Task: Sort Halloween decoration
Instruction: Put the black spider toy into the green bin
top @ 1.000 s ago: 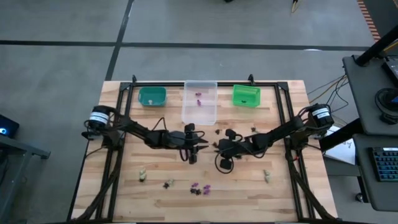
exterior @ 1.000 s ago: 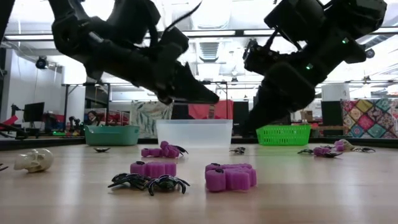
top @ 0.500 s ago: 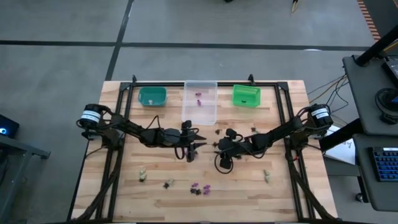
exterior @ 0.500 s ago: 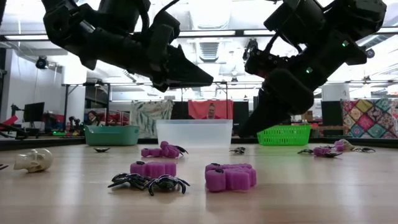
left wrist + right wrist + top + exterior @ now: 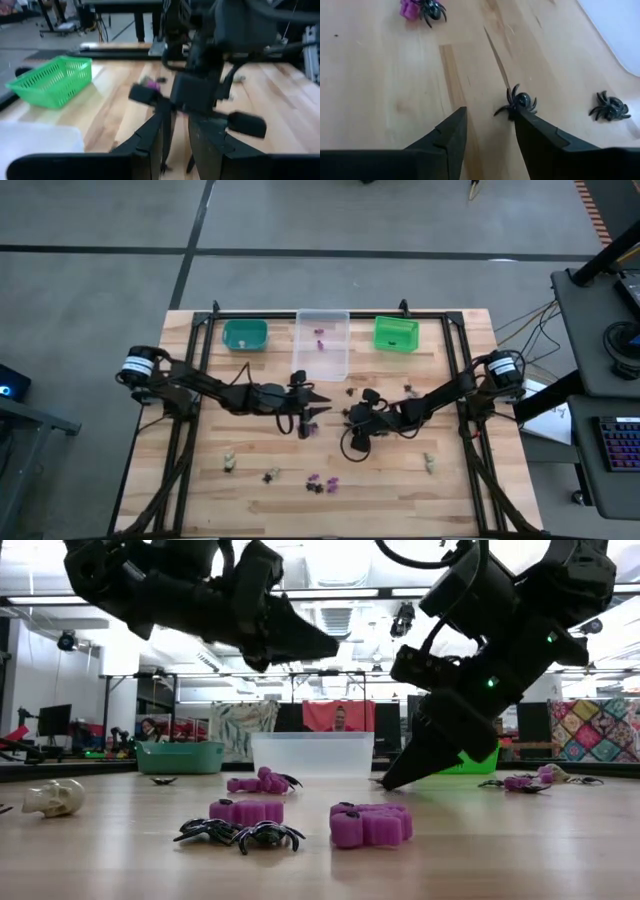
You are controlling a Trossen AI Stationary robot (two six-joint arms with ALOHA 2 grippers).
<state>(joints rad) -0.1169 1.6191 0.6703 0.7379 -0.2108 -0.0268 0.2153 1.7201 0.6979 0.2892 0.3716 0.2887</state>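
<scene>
The Halloween decoration lies strewn over the wooden table: purple pieces (image 5: 371, 825), black spiders (image 5: 240, 834) and a pale skull (image 5: 55, 797). At the table's middle my left gripper (image 5: 318, 412) hangs high above the wood (image 5: 335, 643), nearly level, a little open and empty. My right gripper (image 5: 348, 417) slants down, tips just above the wood (image 5: 385, 785), open (image 5: 490, 110). A black spider (image 5: 520, 102) lies on the wood at the tip of one of its fingers; whether they touch, I cannot tell. My left gripper holds nothing between its two fingers (image 5: 155, 135). The thin dark shapes beyond the narrow gap are my right gripper's fingers. The left fingers point nearly level toward the table's right side, clear of the table.
Along the far edge stand a teal bin (image 5: 244, 335), a clear bin (image 5: 321, 342) with purple pieces in it, and a green basket (image 5: 396, 333). Another spider (image 5: 609, 107) and a purple piece with a spider (image 5: 420, 7) lie near my right gripper. More trinkets lie toward the near edge (image 5: 320, 483).
My left gripper has risen from the table and tipped up toward level, staying a little open. My right gripper has sunk toward the table, its tips coming down beside a black spider.
</scene>
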